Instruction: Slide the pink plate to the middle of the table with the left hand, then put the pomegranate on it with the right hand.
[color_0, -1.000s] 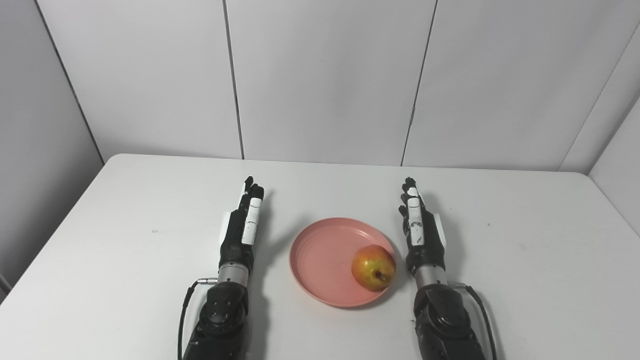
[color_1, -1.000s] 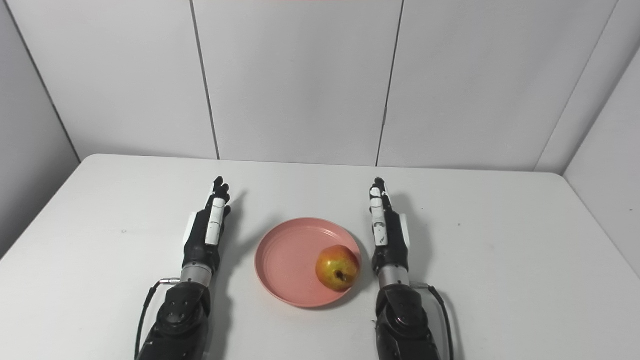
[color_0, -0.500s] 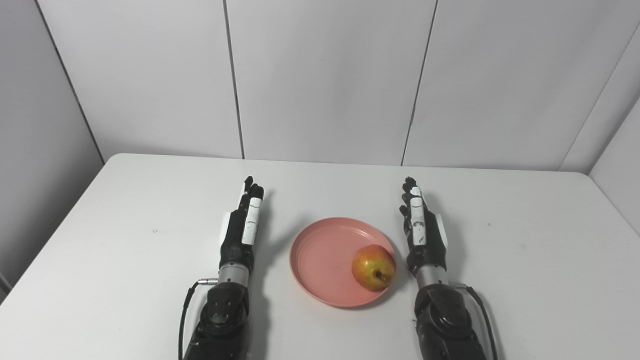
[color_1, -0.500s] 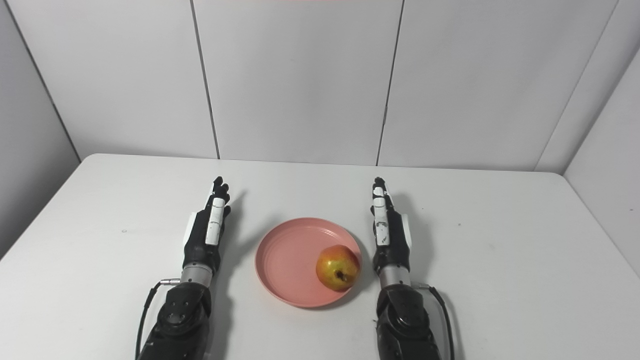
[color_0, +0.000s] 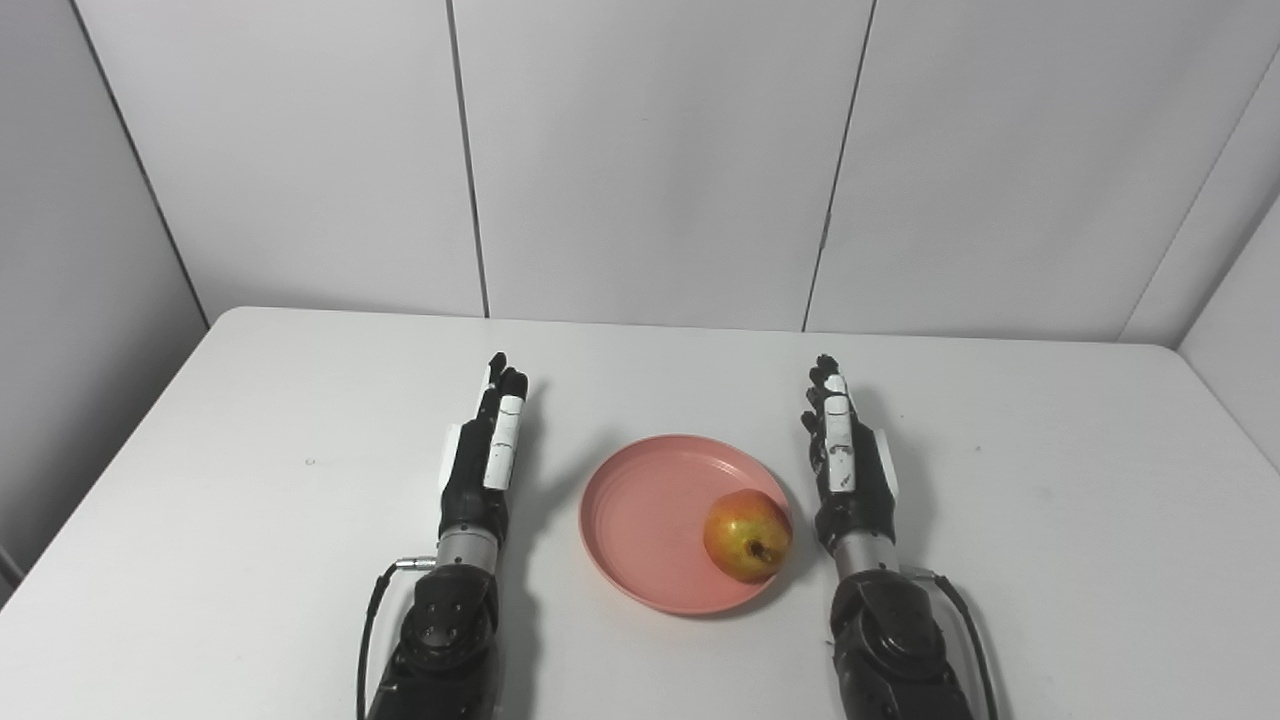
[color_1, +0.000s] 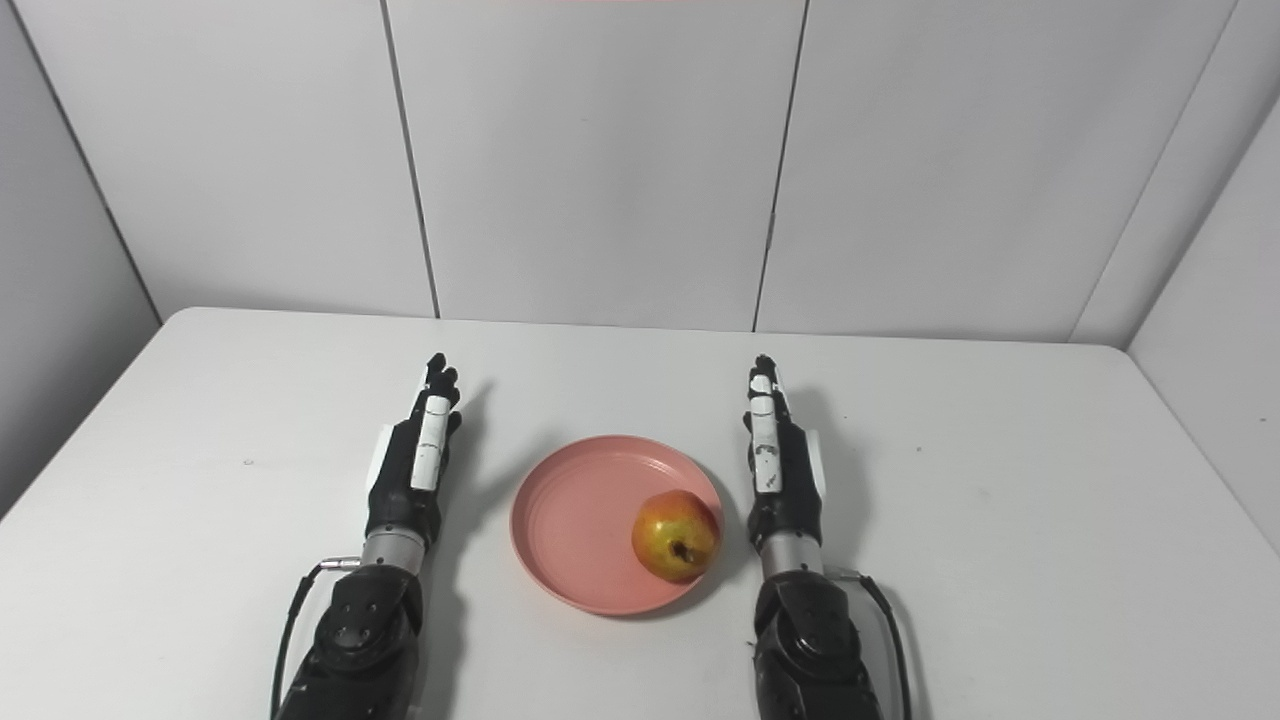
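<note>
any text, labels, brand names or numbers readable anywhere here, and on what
None can be read.
pink plate: plain, no print or mark.
pomegranate: no sticker or label.
left hand and right hand: white panels on black, with no lettering visible at this size.
table and wall panels: bare, with no sign or writing.

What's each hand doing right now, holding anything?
Left hand: open, fingers straight, holds nothing.
Right hand: open, holds nothing; pomegranate lies on the plate.
</note>
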